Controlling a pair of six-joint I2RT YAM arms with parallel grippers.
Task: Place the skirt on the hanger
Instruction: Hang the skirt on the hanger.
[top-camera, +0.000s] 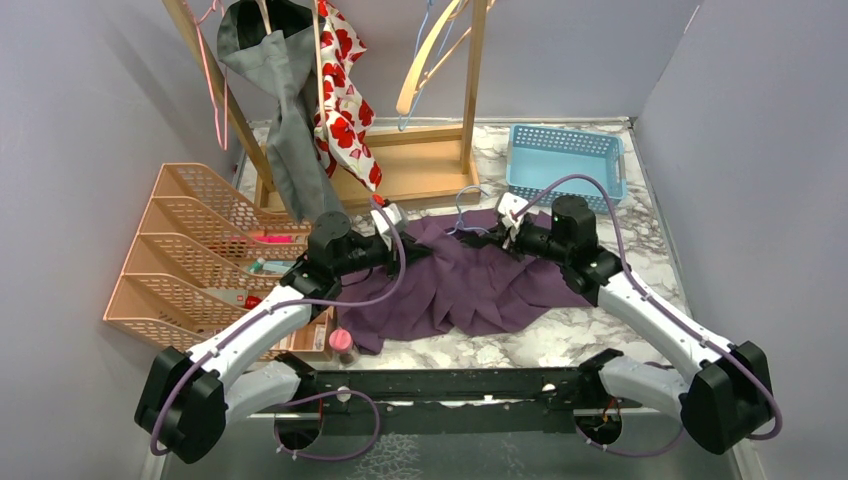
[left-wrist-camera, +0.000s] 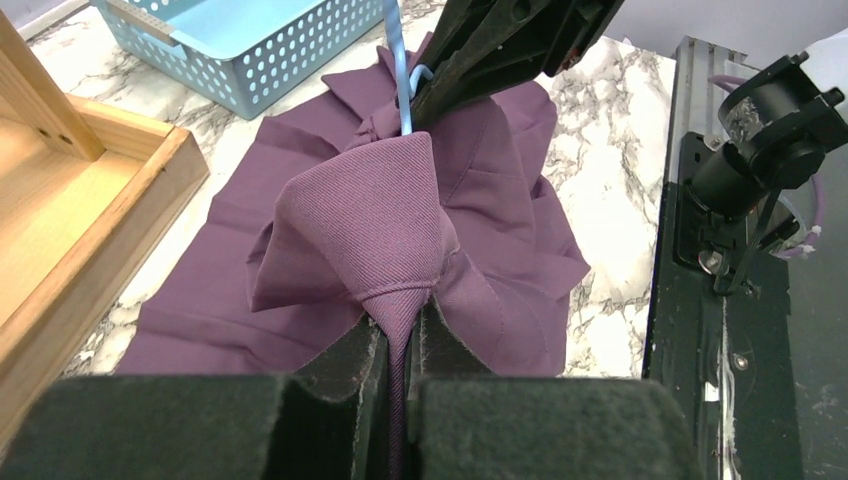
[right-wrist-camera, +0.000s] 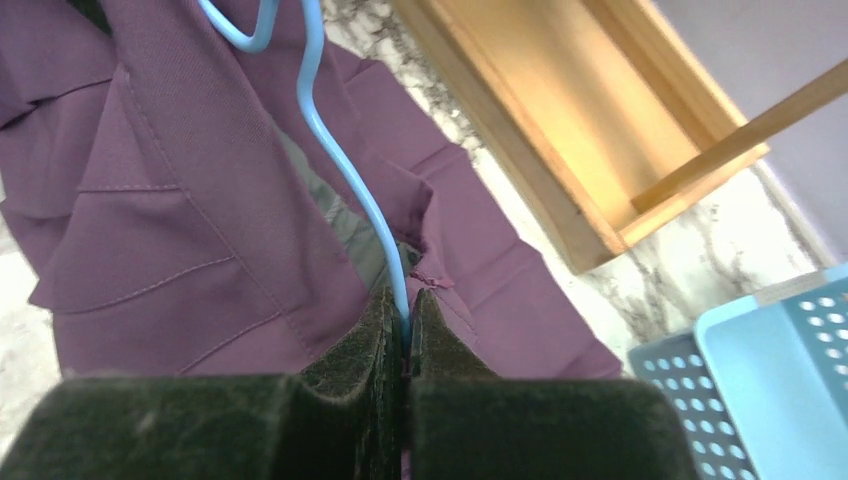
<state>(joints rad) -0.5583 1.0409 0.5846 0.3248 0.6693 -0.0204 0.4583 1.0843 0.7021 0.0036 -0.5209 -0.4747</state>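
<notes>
Grips fold of purple pleated fabric skirt (left-wrist-camera: 360, 220) in left gripper (left-wrist-camera: 398, 330); clamps light-blue wire hanger (right-wrist-camera: 345, 165) in right gripper (right-wrist-camera: 405, 320), just beyond fold, lengthwise toward it

Plain purple skirt (top-camera: 470, 285), lt-blue wire hanger (right-wrist-camera: 312, 60); lt-blue basket (top-camera: 565, 160) w/ dot-hole grid. White marble table (top-camera: 645, 235) w/ grey veins, pale-wood rack (top-camera: 420, 170), peach mesh file tray (top-camera: 190, 200). Hung up: grey cloth (top-camera: 290, 130), plain, & printed cloth (top-camera: 345, 100), white w/ red flowers.
</notes>
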